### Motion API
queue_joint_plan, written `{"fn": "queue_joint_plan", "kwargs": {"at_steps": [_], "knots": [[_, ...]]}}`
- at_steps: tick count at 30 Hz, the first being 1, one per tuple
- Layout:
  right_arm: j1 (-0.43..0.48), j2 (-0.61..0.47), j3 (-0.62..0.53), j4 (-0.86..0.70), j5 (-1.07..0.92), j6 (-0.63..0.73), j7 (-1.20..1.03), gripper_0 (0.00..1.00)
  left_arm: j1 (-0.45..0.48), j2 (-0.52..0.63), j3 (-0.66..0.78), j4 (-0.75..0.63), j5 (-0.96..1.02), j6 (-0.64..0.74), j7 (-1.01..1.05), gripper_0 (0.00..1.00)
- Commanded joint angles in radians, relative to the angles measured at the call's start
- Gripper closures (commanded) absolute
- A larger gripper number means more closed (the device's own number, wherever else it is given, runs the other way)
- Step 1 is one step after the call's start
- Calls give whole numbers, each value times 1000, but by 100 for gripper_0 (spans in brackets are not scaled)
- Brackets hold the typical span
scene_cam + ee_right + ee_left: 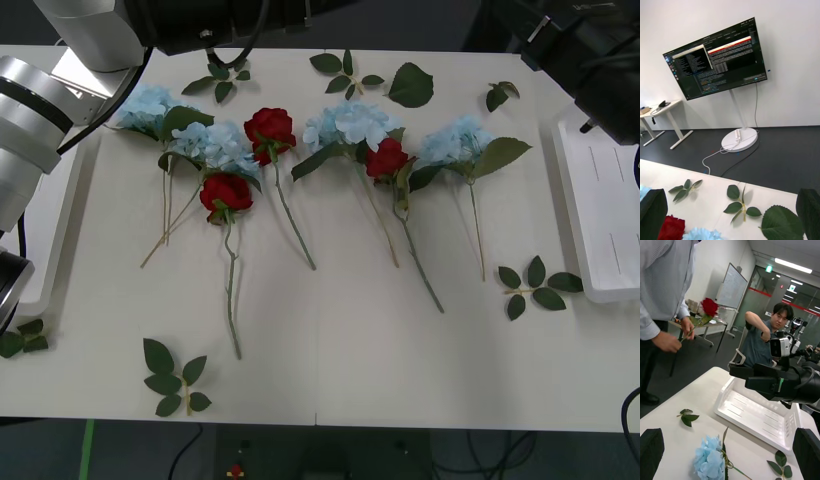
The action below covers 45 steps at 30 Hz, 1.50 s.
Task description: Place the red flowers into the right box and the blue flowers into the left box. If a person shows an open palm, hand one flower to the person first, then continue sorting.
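Three red flowers [270,128] [226,192] [387,158] lie among several blue flowers [148,105] [350,122] [455,140] across the table's far half. The right box [600,215] sits at the right edge and the left box [50,220] at the left edge, partly behind my left arm [30,120]. In the left wrist view my left gripper [729,438] is open above a blue flower [709,461], facing the right box [756,412]. Beyond the table a person's hand [687,327] holds a red flower [709,306] by its stem. My right gripper [730,210] is open near the far right corner.
Loose green leaf sprigs [175,378] [535,285] [345,72] lie scattered on the table. My right arm [580,50] hangs over the far right corner, above the right box. A monitor on a stand [717,60] is beyond the table's far edge.
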Motion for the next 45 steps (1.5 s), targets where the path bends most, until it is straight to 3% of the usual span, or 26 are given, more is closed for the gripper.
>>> {"fn": "queue_joint_plan", "kwargs": {"at_steps": [1,9,15,19,24,30,37,41,45], "knots": [[1,-54,6,-10,-38,77,-16,0,-40,19,3,-13,17,12,-34,0],[31,-219,6,-10,-31,290,-16,0,-107,70,42,-18,-46,28,254,0],[33,-302,6,-10,-16,437,-16,0,-145,128,84,-18,-294,98,647,0],[50,-336,-4,-11,-67,503,-16,0,-150,162,158,-18,-489,225,966,0],[77,-377,-59,-11,-114,615,-16,0,-176,164,260,-18,-713,440,1189,0],[160,-506,-68,-13,-232,724,-16,0,-198,151,351,-19,-903,710,1474,0],[259,-592,-73,-18,-338,799,-16,0,-184,125,355,-21,-1087,874,1776,0],[311,-637,-88,-28,-349,819,-16,0,-155,113,319,-21,-1155,899,1847,0],[344,-673,-94,-76,-298,802,-16,0,-106,113,223,-18,-1185,808,1908,0]]}}
